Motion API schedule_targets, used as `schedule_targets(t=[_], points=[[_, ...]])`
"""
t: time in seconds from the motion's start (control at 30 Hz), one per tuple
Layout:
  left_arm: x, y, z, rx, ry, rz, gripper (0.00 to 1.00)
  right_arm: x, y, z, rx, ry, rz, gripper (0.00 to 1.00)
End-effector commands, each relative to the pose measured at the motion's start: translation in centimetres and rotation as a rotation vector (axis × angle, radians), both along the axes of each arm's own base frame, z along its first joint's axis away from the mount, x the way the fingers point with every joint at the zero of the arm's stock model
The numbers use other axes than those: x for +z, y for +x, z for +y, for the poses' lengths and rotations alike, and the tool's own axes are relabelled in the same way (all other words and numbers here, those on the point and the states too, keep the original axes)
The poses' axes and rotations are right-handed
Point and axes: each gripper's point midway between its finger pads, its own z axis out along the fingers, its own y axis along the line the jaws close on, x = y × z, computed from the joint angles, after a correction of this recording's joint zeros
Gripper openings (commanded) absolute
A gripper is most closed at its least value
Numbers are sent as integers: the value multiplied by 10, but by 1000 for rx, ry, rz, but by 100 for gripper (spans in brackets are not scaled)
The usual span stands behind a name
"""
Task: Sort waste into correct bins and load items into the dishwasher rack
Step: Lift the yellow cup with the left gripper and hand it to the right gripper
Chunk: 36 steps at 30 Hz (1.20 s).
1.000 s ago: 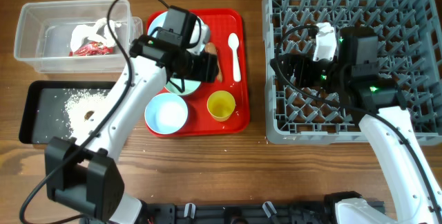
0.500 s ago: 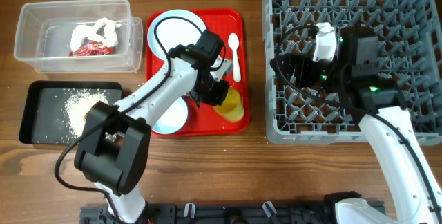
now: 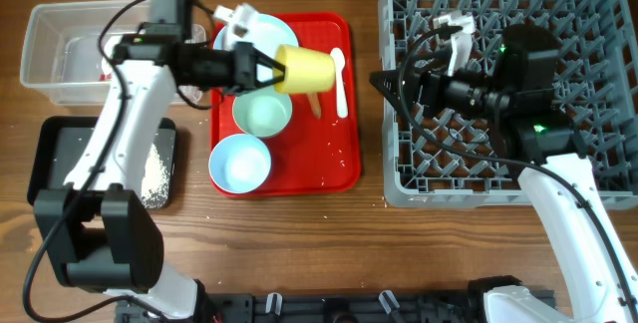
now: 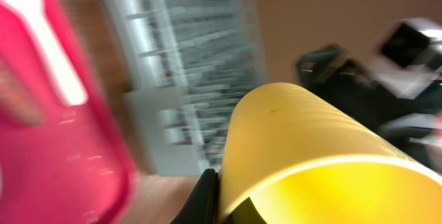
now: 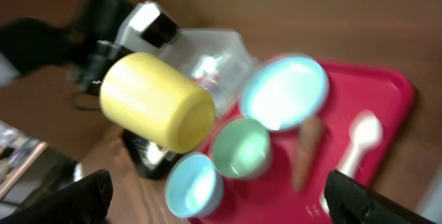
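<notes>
The yellow cup [image 3: 304, 69] has been lifted off the red tray [image 3: 339, 168] in the last half-second and is pinched on its side in the left gripper [image 3: 271, 68], the arm stretched level from over the clear tub [image 3: 40, 76]. It is best carried high over the dishwasher rack [image 3: 385, 163] rim, then turned mouth-down. The right gripper [image 3: 387, 84] is held spread above that rack.

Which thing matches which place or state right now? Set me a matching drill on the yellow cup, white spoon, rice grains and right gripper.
Things:
1. yellow cup
2. white spoon
3. rice grains
4. right gripper

Places or states:
A. in the black tray
B. open, holding nothing
C. held in the left gripper, lifted above the tray
D. lying on the red serving tray

Pairs: 1-C, 2-D, 3-A, 4-B
</notes>
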Motion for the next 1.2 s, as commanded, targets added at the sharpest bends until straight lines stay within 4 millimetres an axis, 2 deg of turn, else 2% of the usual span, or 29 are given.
schedule_targets(t=[0.0, 0.13, 0.27, 0.4, 0.57, 0.73, 0.8, 0.9, 0.97, 1.03, 1.1, 1.17], points=[[62, -19, 0, -111, -334, -20, 4, 26, -11, 15, 130, 94, -60, 100], [62, -25, -10, -135, -338, 13, 4, 43, -15, 27, 243, 157, -137, 100], [62, -35, -26, -182, -337, 35, 4, 36, -18, 48, 387, 208, -145, 100], [62, -41, -37, -214, -337, 39, 4, 40, -26, 63, 509, 258, -166, 99], [62, -44, -42, -229, -336, 41, 4, 40, -37, 85, 589, 278, -170, 99], [63, -44, -42, -229, -337, 37, 4, 39, -43, 92, 612, 278, -175, 79], [63, -44, -42, -229, -337, 37, 4, 39, -43, 92, 612, 278, -175, 66], [62, -44, -42, -229, -336, 38, 4, 39, -43, 92, 611, 278, -177, 61], [60, -43, -42, -223, -322, 36, 10, 39, -41, 92, 604, 277, -179, 57], [56, -42, -42, -215, -302, 36, 21, 39, -40, 91, 601, 276, -180, 52], [54, -41, -42, -208, -284, 34, 33, 39, -36, 85, 582, 275, -180, 50], [50, -39, -42, -200, -265, 32, 40, 39, -29, 77, 555, 272, -183, 50]])
